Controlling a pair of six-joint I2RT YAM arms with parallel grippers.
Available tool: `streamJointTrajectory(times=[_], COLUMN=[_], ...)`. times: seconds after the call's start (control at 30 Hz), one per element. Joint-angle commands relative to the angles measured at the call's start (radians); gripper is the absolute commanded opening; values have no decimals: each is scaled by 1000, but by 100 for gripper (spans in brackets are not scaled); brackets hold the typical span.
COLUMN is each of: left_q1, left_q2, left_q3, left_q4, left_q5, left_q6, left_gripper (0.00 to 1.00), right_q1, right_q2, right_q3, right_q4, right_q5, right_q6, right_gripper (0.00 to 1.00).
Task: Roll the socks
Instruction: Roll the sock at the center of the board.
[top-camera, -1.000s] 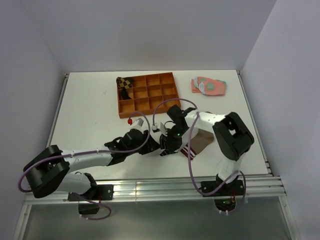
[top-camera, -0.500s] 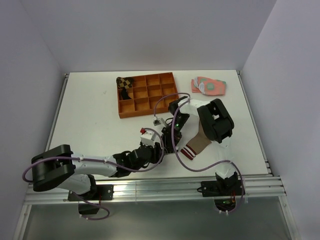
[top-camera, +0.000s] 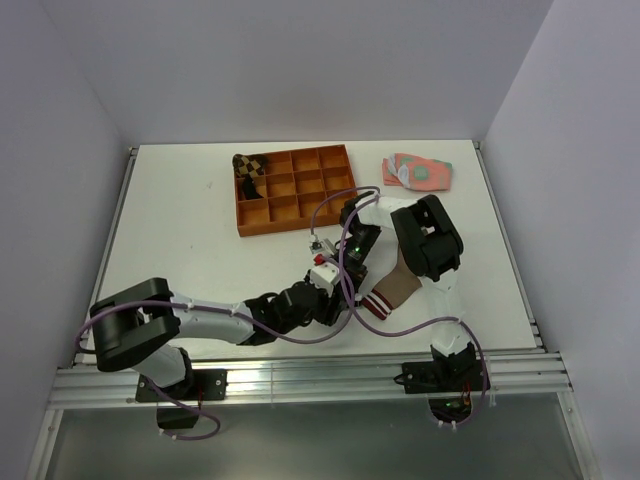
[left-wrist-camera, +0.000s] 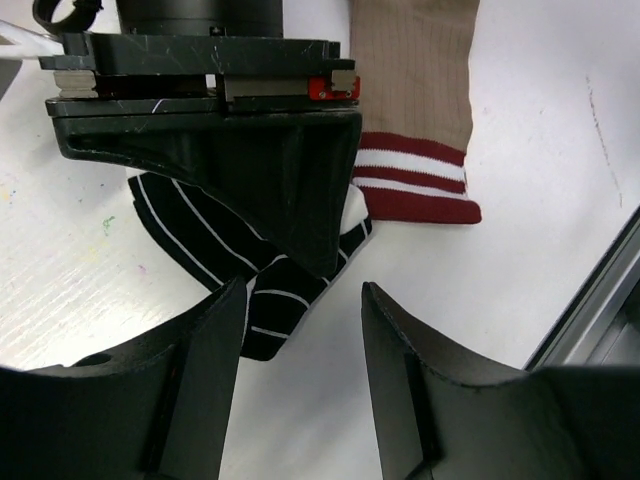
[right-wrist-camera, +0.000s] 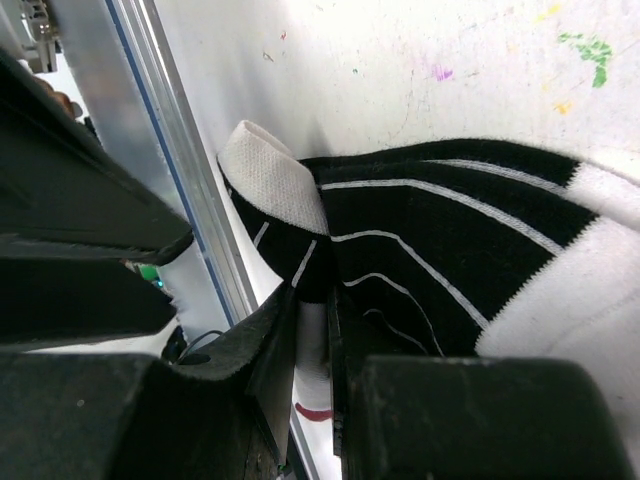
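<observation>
Now left pincer (left-wrist-camera: 300, 305) wider, nearer black sock (left-wrist-camera: 278, 318).

I see an orange divided tray (top-camera: 305, 186) sitting toward the far edge of the white surface (top-camera: 180, 250), a little left of centre. A brown checkered rolled sock (top-camera: 248, 168) fills its far-left compartment. A flat pink-and-green pair of socks (top-camera: 418, 172) lies near the far right corner, well apart from the tray. Small paint flecks (right-wrist-camera: 585, 45) dot the surface.

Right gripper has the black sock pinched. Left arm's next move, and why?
Probably lower the left gripper and close on the loose end of the black sock: the open jaws frame that end, while the right gripper pinches the sock nearby.
</observation>
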Motion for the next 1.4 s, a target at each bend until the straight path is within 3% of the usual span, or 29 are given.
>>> streamJointTrajectory(times=[0.0, 0.33, 0.93, 1.13, 1.17, 1.27, 1.37], left_q1=[40, 116, 147, 152, 152, 152, 152], left_q2=[10, 57, 157, 200, 206, 221, 225], left_q3=[15, -6, -57, -29, -28, -15, 3], left_q4=[50, 127, 233, 204, 202, 164, 95], left_q5=[99, 217, 272, 286, 295, 295, 300], left_q6=[56, 33, -59, -102, -110, -150, -193], left_gripper=[55, 55, 48, 30, 22, 7, 0], right_q1=[-6, -7, -10, -12, -12, -12, -12], right_q2=[10, 35, 52, 37, 24, -23, -104], right_q3=[30, 44, 59, 41, 35, -11, -68], right_q4=[-24, -21, -20, 16, 38, 110, 195], right_q5=[17, 29, 29, 35, 38, 63, 92], right_q6=[-17, 3, 10, 28, 36, 83, 124], right_gripper=[20, 21, 20, 22, 23, 31, 43])
